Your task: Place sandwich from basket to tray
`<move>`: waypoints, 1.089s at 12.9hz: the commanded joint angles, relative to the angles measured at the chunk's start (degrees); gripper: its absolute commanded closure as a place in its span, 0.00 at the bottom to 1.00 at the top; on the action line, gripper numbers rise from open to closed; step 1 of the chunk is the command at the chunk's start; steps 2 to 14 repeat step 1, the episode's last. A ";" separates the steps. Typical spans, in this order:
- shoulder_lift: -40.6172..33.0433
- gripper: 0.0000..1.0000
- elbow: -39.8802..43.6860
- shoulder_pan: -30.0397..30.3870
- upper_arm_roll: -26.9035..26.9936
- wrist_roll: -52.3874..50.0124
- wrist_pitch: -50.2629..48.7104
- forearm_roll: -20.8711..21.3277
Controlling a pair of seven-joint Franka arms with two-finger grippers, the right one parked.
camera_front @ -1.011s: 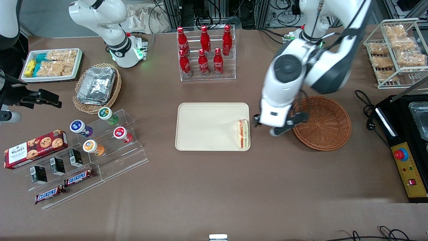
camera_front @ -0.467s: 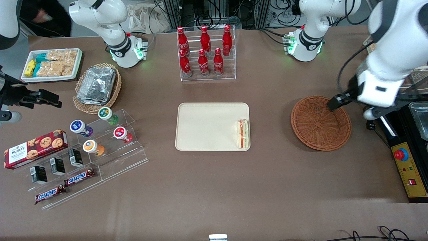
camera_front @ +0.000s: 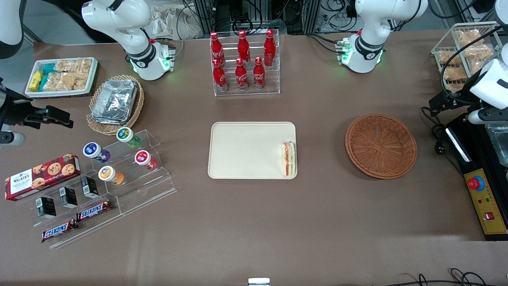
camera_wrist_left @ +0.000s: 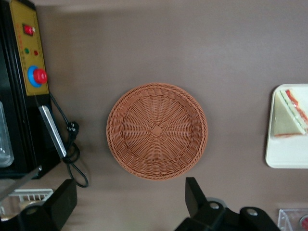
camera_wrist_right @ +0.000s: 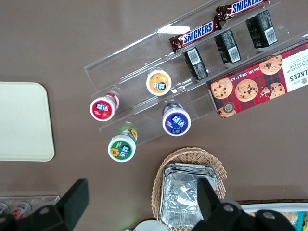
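A reddish-brown round woven wicker basket (camera_front: 381, 145) shows a radial weave. The pale white triangular bread sandwich (camera_front: 288, 159) has orange-red filling stripes and lies on a cream-beige rectangular tray (camera_front: 246, 151). The black two-finger end effector (camera_wrist_left: 130, 202) hangs over the dull brown surface (camera_front: 254, 222).

The working arm has glossy white rounded housings with a dark grey band at the joint above its base, which shows green indicator lights and a small red fitting. Black cables run along the upper links. The claw (camera_wrist_left: 130, 204) is matt black: two broad, flat-faced fingers (camera_wrist_left: 194, 196) set wide apart, on a black body carrying round silver screw heads.
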 commanded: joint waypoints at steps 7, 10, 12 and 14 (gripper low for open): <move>1.91 0.00 2.62 -0.18 -0.17 2.88 -1.92 0.08; 1.91 0.00 2.62 -0.18 -0.17 2.88 -1.92 0.08; 1.91 0.00 2.62 -0.18 -0.17 2.88 -1.92 0.08; 1.91 0.00 2.62 -0.18 -0.17 2.88 -1.92 0.08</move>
